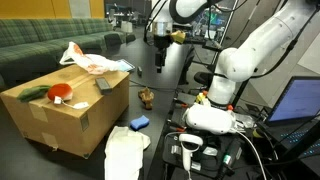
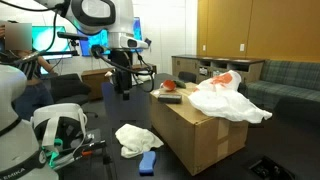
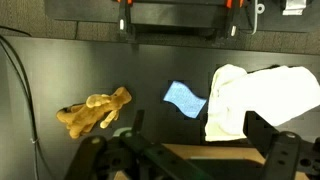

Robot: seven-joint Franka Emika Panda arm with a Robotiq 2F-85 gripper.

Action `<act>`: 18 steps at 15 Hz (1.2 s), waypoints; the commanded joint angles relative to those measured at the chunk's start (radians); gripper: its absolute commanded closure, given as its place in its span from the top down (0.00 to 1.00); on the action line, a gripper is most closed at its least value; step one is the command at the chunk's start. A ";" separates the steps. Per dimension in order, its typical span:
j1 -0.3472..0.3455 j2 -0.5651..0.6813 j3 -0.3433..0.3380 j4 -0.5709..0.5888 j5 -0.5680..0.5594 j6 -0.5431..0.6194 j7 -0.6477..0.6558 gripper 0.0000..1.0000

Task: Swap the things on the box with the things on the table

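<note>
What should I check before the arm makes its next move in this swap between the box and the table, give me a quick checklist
1. Tool open with nothing in it: ok.
2. Tool hanging above the table, touching nothing: ok.
3. Brown plush toy lying alone on the table, with a gap to the blue sponge: ok.
4. Blue sponge separate from the white cloth: cannot tell, their edges look very close in the wrist view.
5. Top of the box free to receive things from the table: not ok, the plastic bag and small items lie on it.
</note>
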 commanded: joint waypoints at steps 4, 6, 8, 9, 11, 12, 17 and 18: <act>0.005 -0.001 -0.005 0.008 -0.003 -0.001 0.003 1.00; 0.000 -0.002 -0.001 0.007 -0.009 -0.001 0.013 1.00; -0.005 -0.003 0.000 0.002 -0.010 0.003 0.024 1.00; -0.006 -0.002 0.002 0.000 -0.013 0.005 0.029 1.00; -0.011 -0.002 0.004 -0.004 -0.018 0.014 0.043 1.00; -0.013 -0.004 0.004 -0.005 -0.021 0.019 0.050 1.00; -0.010 -0.008 0.001 -0.008 -0.016 0.022 0.064 1.00; -0.004 -0.007 0.001 -0.008 -0.007 0.021 0.061 1.00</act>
